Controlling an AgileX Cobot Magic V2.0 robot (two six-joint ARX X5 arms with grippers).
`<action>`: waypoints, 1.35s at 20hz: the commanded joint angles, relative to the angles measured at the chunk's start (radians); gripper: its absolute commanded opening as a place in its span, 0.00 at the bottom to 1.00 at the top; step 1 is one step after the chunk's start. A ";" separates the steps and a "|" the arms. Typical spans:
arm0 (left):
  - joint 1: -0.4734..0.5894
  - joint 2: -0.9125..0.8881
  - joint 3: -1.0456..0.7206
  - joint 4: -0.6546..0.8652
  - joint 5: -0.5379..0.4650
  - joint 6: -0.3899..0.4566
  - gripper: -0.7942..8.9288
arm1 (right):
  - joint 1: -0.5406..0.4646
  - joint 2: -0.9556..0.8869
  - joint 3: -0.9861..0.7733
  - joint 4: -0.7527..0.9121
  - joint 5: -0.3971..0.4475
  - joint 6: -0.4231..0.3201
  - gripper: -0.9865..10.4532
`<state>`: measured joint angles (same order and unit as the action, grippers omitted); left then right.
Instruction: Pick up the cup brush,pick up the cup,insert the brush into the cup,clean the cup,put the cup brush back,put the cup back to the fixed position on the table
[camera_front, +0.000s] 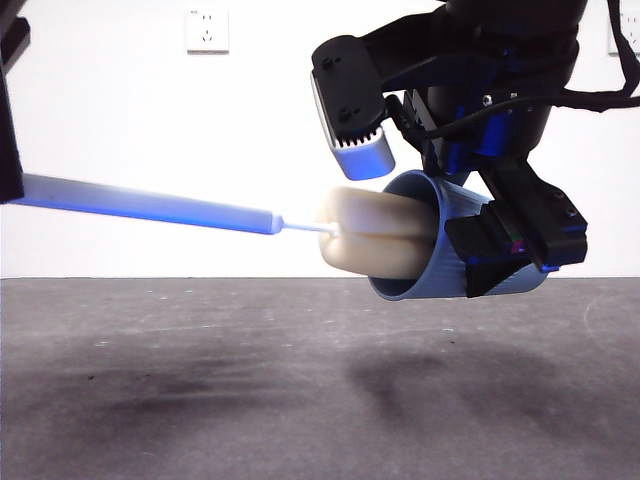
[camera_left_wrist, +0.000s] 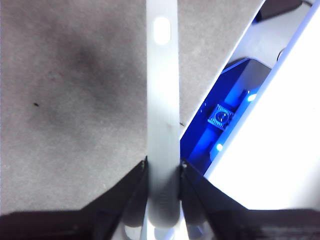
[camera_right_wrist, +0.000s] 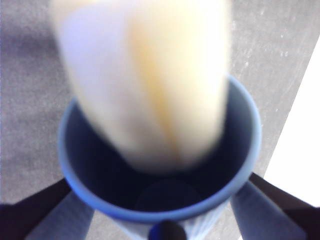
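White wall with a socket (camera_front: 207, 29) backs the dark grey surface (camera_front: 200, 400), above which both arms work in mid-air. Right gripper (camera_front: 505, 245) has its fingers clamped around the blue cup (camera_front: 420, 270), held tipped on its side with the mouth facing the brush. Left gripper (camera_left_wrist: 164, 172) has its fingers closed on the white handle of the cup brush (camera_front: 370, 240), whose cream sponge head sits partly inside the cup's mouth.

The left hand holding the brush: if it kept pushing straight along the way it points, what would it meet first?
Probably the cup: the left hand aims the brush into its mouth, held by the right hand. Depth inside is unclear.
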<state>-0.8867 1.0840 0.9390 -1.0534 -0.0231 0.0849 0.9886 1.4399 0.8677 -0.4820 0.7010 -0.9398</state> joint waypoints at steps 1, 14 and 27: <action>-0.002 0.012 -0.003 0.012 0.004 -0.007 0.07 | 0.001 0.008 0.001 0.002 0.005 0.007 0.08; -0.004 0.182 -0.002 0.312 0.108 -0.064 0.07 | 0.035 0.008 0.001 -0.001 0.005 0.049 0.08; -0.004 -0.127 -0.002 -0.149 -0.055 -0.124 0.07 | 0.030 0.004 0.001 -0.036 0.015 0.179 0.08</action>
<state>-0.8906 0.9638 0.9390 -1.2011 -0.0750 -0.0101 1.0203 1.4399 0.8677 -0.5224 0.7086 -0.8078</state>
